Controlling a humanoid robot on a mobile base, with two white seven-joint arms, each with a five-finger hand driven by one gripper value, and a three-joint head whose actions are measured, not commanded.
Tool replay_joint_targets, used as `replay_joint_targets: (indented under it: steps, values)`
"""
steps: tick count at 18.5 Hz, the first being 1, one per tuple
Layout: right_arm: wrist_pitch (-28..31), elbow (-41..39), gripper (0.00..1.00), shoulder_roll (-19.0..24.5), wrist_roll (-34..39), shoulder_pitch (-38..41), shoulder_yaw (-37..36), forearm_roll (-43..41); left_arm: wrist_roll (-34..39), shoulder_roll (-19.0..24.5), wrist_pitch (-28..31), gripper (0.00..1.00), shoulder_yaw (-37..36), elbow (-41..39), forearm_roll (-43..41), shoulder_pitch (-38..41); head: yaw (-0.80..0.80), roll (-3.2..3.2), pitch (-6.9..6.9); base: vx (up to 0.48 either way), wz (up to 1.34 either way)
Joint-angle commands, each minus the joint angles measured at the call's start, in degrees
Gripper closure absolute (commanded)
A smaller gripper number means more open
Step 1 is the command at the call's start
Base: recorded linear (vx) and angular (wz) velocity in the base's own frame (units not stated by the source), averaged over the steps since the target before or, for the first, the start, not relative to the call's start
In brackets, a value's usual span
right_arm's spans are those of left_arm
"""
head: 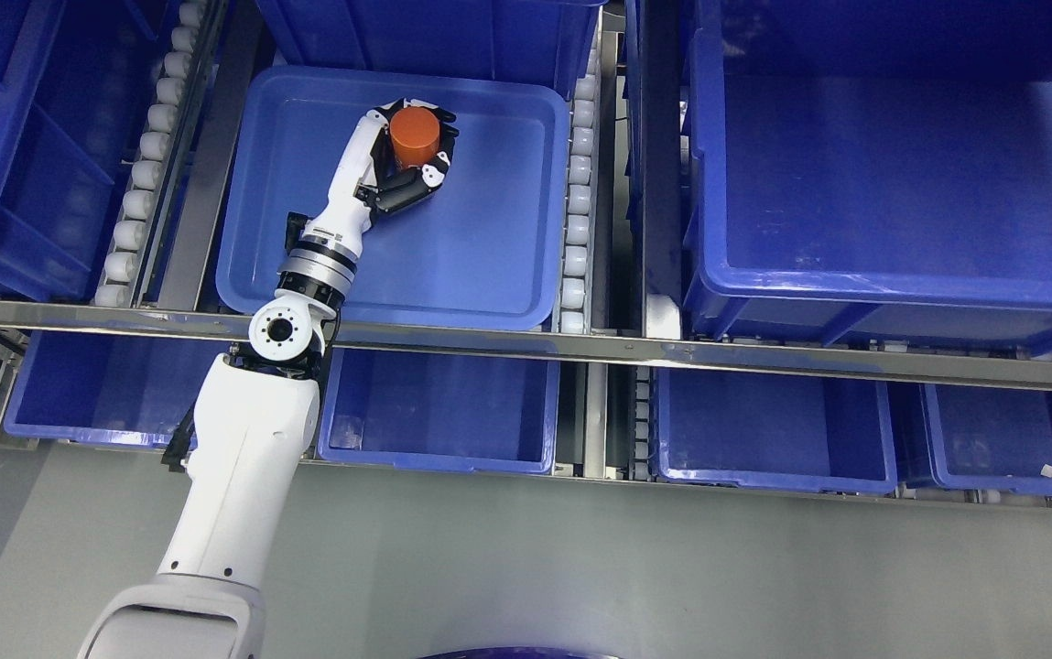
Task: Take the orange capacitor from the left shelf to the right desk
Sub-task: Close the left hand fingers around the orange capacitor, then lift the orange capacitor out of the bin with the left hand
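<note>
An orange cylindrical capacitor (414, 135) sits in the far part of a shallow blue tray (480, 265) on the shelf. My left hand (411, 156) reaches into the tray from the lower left, and its black-and-white fingers (434, 172) curl around the capacitor's sides. The capacitor's top face shows above the fingers; its base is hidden by them. I cannot tell whether it is lifted off the tray floor. The right arm does not show.
Deep blue bins stand at the far left (13, 165), behind the tray (434, 37) and at the right (892, 183). White rollers (578, 201) flank the tray. A metal rail (580, 346) crosses the front, with lower bins (439, 412) beneath and grey floor below.
</note>
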Motion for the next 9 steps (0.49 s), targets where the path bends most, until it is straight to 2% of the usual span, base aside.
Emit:
replay_joint_targets:
  steps: [1, 7, 9]
  values:
    - [0.01, -1.32, 0.0, -1.0, -0.04, 1.93, -0.62, 0.0, 0.13, 1.01, -2.34, 1.0, 1.33, -5.47, 9.39, 0.17, 0.0, 0.0, 0.0, 0.002, -0.01]
    - [0.01, -1.32, 0.0, -1.0, -0.04, 1.93, -0.62, 0.0, -0.75, 1.01, -2.86, 0.99, -1.21, -14.71, 16.36, 1.31, 0.0, 0.0, 0.0, 0.0, 0.02]
    - [0.01, -1.32, 0.0, -1.0, -0.04, 1.93, -0.62, 0.0, -1.1, 1.01, -2.52, 0.99, -3.49, -20.06, 18.03, 4.37, 0.0, 0.0, 0.0, -0.002, -0.02]
